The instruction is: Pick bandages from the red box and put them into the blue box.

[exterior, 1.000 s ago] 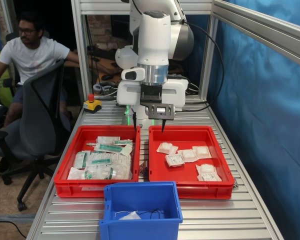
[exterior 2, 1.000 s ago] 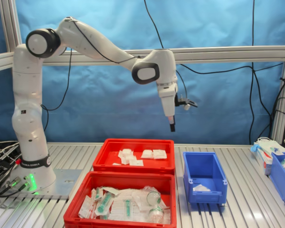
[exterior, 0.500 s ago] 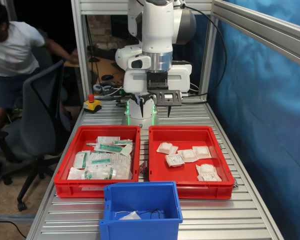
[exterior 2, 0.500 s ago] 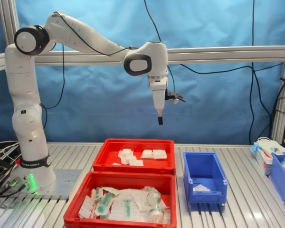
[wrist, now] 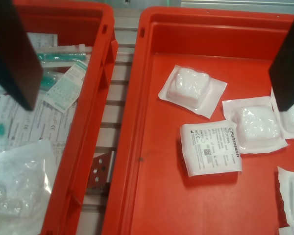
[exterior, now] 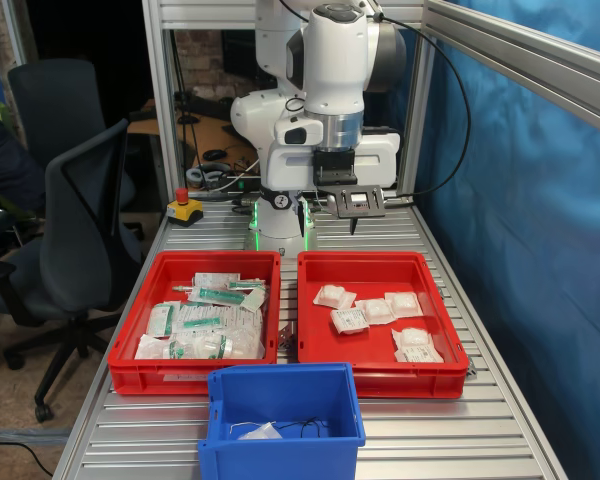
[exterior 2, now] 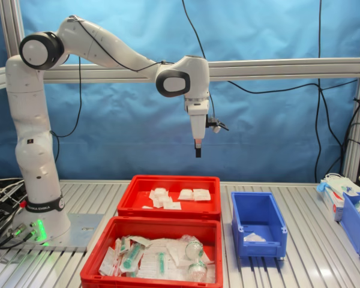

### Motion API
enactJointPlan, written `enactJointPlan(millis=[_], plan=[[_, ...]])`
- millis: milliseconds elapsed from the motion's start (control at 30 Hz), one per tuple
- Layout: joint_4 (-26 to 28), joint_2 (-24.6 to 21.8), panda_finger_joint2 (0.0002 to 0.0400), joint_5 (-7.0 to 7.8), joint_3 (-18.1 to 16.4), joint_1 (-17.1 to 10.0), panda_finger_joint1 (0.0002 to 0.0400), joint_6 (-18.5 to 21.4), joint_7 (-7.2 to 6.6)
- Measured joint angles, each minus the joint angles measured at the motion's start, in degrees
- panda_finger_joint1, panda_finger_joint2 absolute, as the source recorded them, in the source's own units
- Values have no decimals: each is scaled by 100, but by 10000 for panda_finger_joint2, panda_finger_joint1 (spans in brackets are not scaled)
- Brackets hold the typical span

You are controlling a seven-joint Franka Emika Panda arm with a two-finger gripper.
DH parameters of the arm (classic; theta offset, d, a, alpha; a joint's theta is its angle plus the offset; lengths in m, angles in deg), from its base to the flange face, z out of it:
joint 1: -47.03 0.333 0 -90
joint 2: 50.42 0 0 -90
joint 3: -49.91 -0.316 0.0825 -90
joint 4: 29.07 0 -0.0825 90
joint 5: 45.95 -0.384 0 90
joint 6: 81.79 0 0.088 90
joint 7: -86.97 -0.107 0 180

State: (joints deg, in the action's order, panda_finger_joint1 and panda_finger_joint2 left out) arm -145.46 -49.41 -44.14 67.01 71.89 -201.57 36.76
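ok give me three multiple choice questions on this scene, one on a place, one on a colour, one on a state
1. Where is the tool?
A. inside the blue box
B. high above the red boxes
C. resting on the table

2. What colour is the box holding the bandages?
A. red
B. green
C. yellow

3. What state is the tool in?
A. shut on a bandage
B. shut on nothing
C. open and empty

Answers:
1. B: in the second exterior view it hangs well above the trays, and the blue box sits off to that second exterior view's right.
2. A: the white square packets lie in a red tray in both exterior views.
3. C: the wrist view shows the two fingers far apart with nothing between them.
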Motion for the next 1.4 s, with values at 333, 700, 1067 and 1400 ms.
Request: enactJointPlan(millis=[333, 700, 1067, 1400], plan=[[-7, 0, 400, 0, -60, -41, 400, 11, 4], [-14, 0, 400, 0, -571, -760, 400, 16, 4], [-23, 0, 400, 0, -1081, -1727, 400, 18, 4], [-44, 0, 400, 0, -1495, -2096, 400, 19, 4]])
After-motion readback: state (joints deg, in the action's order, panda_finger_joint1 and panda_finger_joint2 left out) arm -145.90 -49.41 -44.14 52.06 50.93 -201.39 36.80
